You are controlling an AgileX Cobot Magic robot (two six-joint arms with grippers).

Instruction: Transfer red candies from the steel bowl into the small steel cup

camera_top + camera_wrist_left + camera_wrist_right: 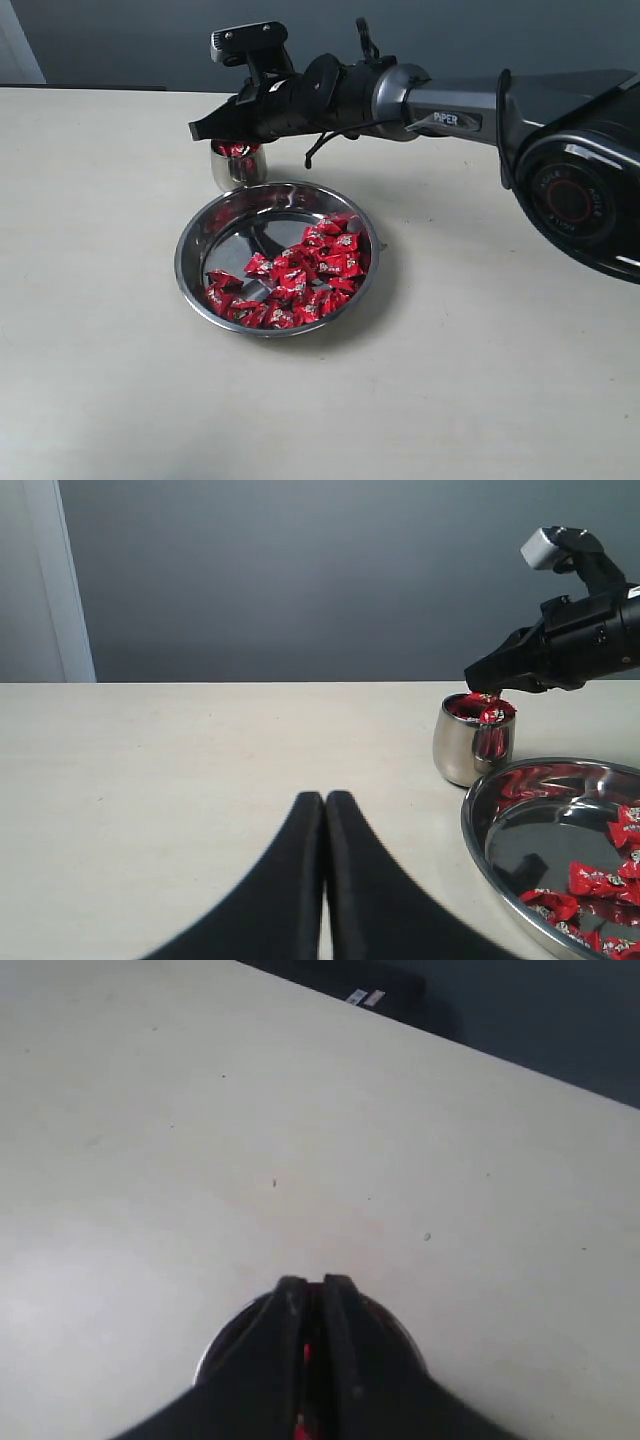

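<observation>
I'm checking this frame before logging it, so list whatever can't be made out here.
- Right wrist view: whether the right gripper holds one of the red candies. Only a red sliver shows between its nearly shut jaws.
- Exterior view: that gripper covers most of the small steel cup mouth.
- Left wrist view: the steel bowl is cut off by the frame edges.

The place looked like a robotics lab. A plain cream table (500,400) filled the scene, a black robot arm (450,105) marked PIPER reached over the table, and behind the table stood a bare grey wall (300,580).
</observation>
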